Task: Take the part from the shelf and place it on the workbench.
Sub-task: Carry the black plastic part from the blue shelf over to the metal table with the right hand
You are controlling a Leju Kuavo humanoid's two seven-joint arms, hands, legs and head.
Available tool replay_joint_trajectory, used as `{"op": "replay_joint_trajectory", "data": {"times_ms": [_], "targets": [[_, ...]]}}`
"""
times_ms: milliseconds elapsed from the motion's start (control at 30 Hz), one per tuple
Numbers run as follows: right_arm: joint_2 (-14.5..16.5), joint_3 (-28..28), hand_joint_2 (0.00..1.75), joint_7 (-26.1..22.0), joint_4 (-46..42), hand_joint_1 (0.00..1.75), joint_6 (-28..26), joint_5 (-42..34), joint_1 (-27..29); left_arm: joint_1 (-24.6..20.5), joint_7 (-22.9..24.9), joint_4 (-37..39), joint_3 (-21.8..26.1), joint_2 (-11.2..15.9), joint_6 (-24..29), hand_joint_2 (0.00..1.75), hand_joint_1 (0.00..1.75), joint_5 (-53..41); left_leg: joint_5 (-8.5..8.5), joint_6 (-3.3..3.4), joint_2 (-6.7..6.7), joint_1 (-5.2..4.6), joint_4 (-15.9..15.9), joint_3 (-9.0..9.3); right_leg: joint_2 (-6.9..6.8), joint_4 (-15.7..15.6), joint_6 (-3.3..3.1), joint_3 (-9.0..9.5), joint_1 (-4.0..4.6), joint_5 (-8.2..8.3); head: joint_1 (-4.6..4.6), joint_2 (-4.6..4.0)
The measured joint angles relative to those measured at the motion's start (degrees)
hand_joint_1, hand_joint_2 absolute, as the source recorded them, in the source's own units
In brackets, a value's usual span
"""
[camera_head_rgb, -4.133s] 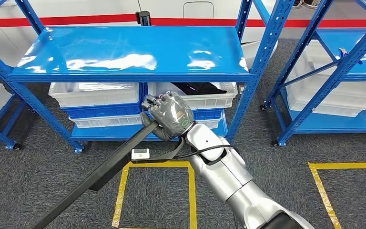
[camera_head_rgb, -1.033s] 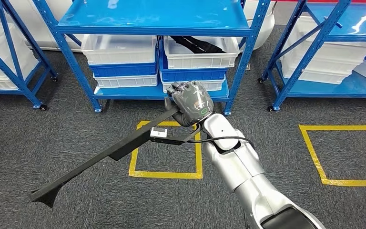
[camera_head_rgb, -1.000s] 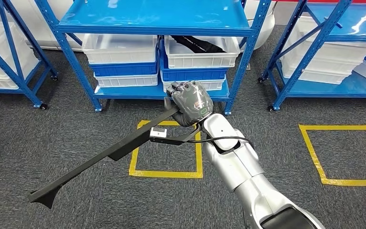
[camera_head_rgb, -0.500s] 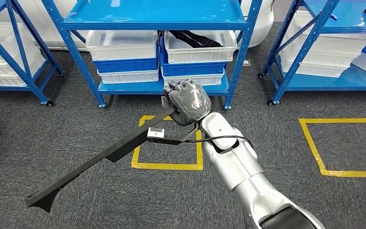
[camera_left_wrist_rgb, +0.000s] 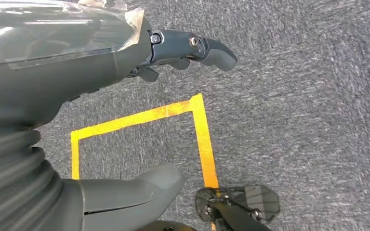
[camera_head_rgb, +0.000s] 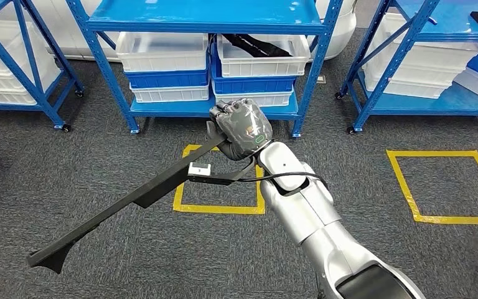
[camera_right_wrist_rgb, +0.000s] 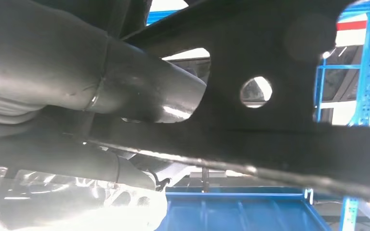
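Backing away from the blue shelf, I had the robot's right hand wrapped tight round one end of the long black part. The part slanted away to the robot's left, its far end well above the grey carpet and, as far as I could judge, not touching it. Over the last few seconds the whole scene slid up and shrank in the head view, so the camera, not the shelf, had moved; the shelf now stood farther off and the yellow floor square lay under the forearm. The grip looked the same throughout. The left hand hung over the carpet with fingers apart, holding nothing. I judged the pick finished and the carry under way, with no workbench yet in sight, so a turn remained.
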Motion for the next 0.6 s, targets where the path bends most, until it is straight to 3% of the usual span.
{"op": "replay_joint_trajectory", "data": {"times_ms": [100,133,167,200,233,300,367,433,467,500,600], "targets": [[-0.34,-0.05,0.00,0.05,0.29,1.75,0.00,-0.18,-0.28,0.00,-0.51,0.00,0.01,-0.11,0.09,1.75,0.00,-0.17,1.52,0.58,0.10,-0.01,-0.27,-1.64,0.04,10.11,-0.44,-3.60,-0.24,-5.97,0.21,0.00],[-0.52,-0.06,0.00,0.07,0.38,1.75,0.00,-0.21,-0.25,0.02,-0.67,0.00,0.01,-0.11,0.08,1.75,0.00,-0.28,2.01,0.53,0.10,-0.03,-0.26,-2.29,0.04,12.65,-0.24,-4.13,-0.33,-7.02,0.21,0.00],[-0.71,-0.06,0.00,0.10,0.46,1.75,0.00,-0.23,-0.22,0.03,-0.80,0.00,0.01,-0.11,0.04,1.75,0.00,-0.39,2.52,0.43,0.10,-0.03,-0.24,-2.94,0.04,13.28,0.14,-3.65,-0.40,-7.13,0.22,0.00],[-0.85,-0.06,0.00,0.12,0.51,1.75,0.00,-0.25,-0.22,0.03,-0.88,0.00,0.01,-0.11,0.01,1.75,0.00,-0.51,3.01,0.28,0.09,-0.02,-0.23,-3.54,0.03,11.64,0.62,-2.03,-0.46,-6.38,0.24,0.00],[-0.93,-0.06,0.00,0.15,0.52,1.75,0.00,-0.26,-0.26,0.03,-0.94,0.00,0.01,-0.11,-0.02,1.75,0.00,-0.60,3.47,0.09,0.09,-0.01,-0.22,-4.05,0.03,8.12,0.99,0.55,-0.53,-5.24,0.24,0.00],[-0.86,-0.05,0.00,0.19,0.48,1.75,0.07,-0.28,-0.44,0.02,-0.91,0.00,0.01,-0.13,0.02,1.75,0.00,-0.68,4.38,-0.51,0.09,-0.05,-0.25,-4.78,0.08,0.11,0.95,5.85,-0.37,-4.14,0.16,0.00],[-0.73,-0.04,0.00,0.28,0.44,1.75,0.40,-0.32,-0.64,0.00,-0.75,0.00,0.01,-0.16,0.17,1.75,0.00,-0.71,5.29,-1.30,0.10,-0.10,-0.42,-5.02,0.21,-3.52,0.31,7.53,0.02,-4.10,0.15,0.00],[-0.66,-0.02,0.00,0.44,0.44,1.75,0.69,-0.35,-0.79,0.02,-0.69,0.00,0.02,-0.21,0.27,1.75,0.00,-0.71,5.97,-2.14,0.07,0.08,-0.78,-5.10,0.27,-3.81,-0.62,6.93,-0.08,-3.33,0.19,0.00],[-0.59,-0.01,0.00,0.51,0.44,1.75,0.72,-0.36,-0.88,0.05,-0.76,0.00,0.03,-0.21,0.28,1.75,0.00,-0.74,5.45,-2.48,0.04,0.22,-0.58,-5.36,0.24,-3.92,-1.23,6.81,-0.28,-2.81,0.12,0.00],[-0.56,-0.01,0.00,0.57,0.44,1.75,0.68,-0.39,-0.95,0.09,-0.86,0.00,0.04,-0.21,0.26,1.75,0.00,-0.83,3.82,-2.77,0.02,0.35,0.57,-5.86,0.14,-4.11,-1.94,6.57,-0.53,-2.18,0.06,0.00],[-0.63,0.01,0.00,0.83,0.45,1.75,0.53,-0.46,-0.77,0.15,-1.03,0.00,0.05,-0.19,0.21,1.75,0.00,-1.27,-4.23,-3.42,-0.10,0.51,10.24,-8.75,-0.05,-4.19,-3.12,5.00,-0.47,-0.41,-0.17,0.00]]}}
